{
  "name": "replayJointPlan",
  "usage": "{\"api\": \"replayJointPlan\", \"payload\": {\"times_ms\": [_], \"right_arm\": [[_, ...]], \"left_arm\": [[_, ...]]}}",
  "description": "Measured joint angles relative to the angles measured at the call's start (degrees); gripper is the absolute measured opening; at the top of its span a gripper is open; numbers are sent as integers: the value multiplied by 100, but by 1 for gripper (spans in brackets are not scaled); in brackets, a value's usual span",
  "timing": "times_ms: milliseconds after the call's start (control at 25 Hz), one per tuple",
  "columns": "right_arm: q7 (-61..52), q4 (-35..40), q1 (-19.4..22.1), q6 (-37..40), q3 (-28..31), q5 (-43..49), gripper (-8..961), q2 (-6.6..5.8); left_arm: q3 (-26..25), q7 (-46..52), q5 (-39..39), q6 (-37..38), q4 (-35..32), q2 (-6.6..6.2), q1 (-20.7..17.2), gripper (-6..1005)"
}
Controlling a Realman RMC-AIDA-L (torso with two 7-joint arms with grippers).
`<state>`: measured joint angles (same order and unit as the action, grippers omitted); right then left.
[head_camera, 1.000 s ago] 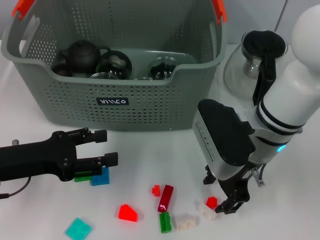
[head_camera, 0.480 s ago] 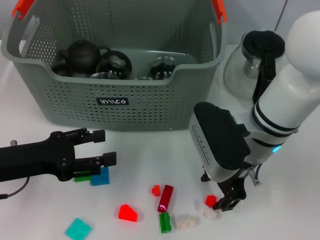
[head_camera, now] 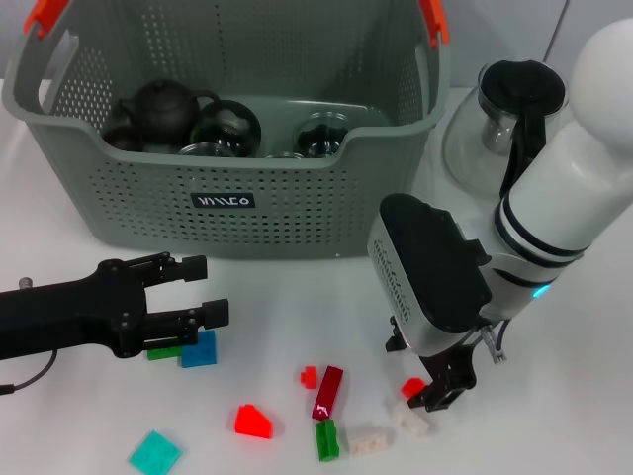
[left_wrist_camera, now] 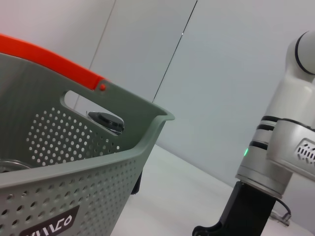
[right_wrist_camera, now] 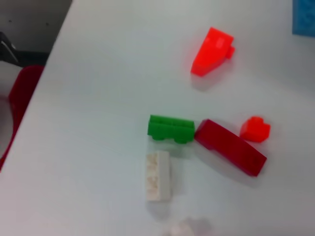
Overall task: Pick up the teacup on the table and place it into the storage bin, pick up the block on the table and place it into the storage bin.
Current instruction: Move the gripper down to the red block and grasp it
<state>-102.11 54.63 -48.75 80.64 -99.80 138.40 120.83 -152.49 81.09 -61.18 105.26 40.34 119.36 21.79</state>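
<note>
The right gripper (head_camera: 427, 389) hung low over the near right part of the table (head_camera: 297, 317), its fingers open beside a small red block (head_camera: 413, 387) just above a white block (head_camera: 410, 418). Left of it lay a white brick (head_camera: 367, 439), a green brick (head_camera: 326, 439), a dark red bar (head_camera: 327, 392), a tiny red piece (head_camera: 309, 376) and a bright red wedge (head_camera: 252, 422). The left gripper (head_camera: 200, 289) hovered at the near left with fingers spread, above a blue block (head_camera: 201, 351). The storage bin (head_camera: 237, 203) stood at the far side, holding a dark teapot (head_camera: 163, 109) and glass cups (head_camera: 226, 129). A glass pot (head_camera: 495, 124) stood to its right.
</note>
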Motion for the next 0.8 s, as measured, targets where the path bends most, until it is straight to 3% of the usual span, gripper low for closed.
{"api": "replayJointPlan", "payload": {"times_ms": [720,800], "right_arm": [[-53,-4,27,-33,-49,21,701,-16],[-60,-12,25,-61,-57,21,620,-16]], "left_arm": [[0,-23,0,-22,0,0,17,798],[0,-23,0,-25,0,0,12,798]]}}
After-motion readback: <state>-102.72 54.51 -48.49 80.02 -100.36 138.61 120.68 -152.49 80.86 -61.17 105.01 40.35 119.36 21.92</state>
